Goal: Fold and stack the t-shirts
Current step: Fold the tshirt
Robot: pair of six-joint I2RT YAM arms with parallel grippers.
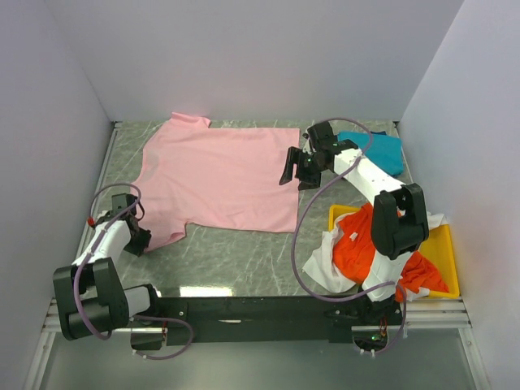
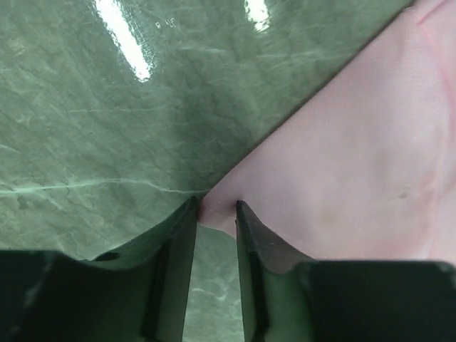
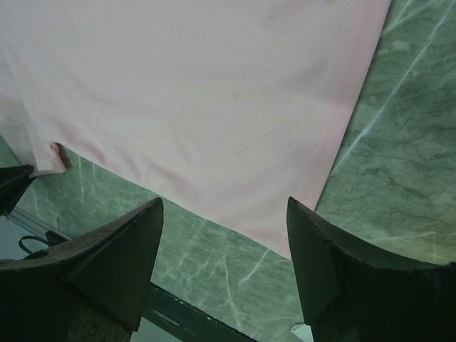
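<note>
Left arm sits low at lower left of the top view, elbow folded back by its base, wrist reaching to the sleeve tip of the pink t-shirt. Left gripper is narrow, and its dark fingers pinch the pointed sleeve corner, with pink cloth filling the gap at the tips. Right arm stretches up from lower right, passes over the yellow tray and bends left at the wrist. Right gripper is spread wide with nothing in it, above the shirt's right edge near the lower corner. Its wedge-shaped black fingers are apart from the cloth. The pink shirt lies spread flat across the centre and upper left of the table, collar at top left and straight hem on the right. The fabric is a soft matte knit with few wrinkles and a stitched band along the hem in the right wrist view. The table is glossy green marble-pattern with pale veins and light glare. A teal-blue t-shirt is folded at upper right, behind the right wrist. An orange-red t-shirt is crumpled in the tray at lower right. A white t-shirt spills over the tray's left rim onto the table. The tray is rigid, rectangular and yellow.
</note>
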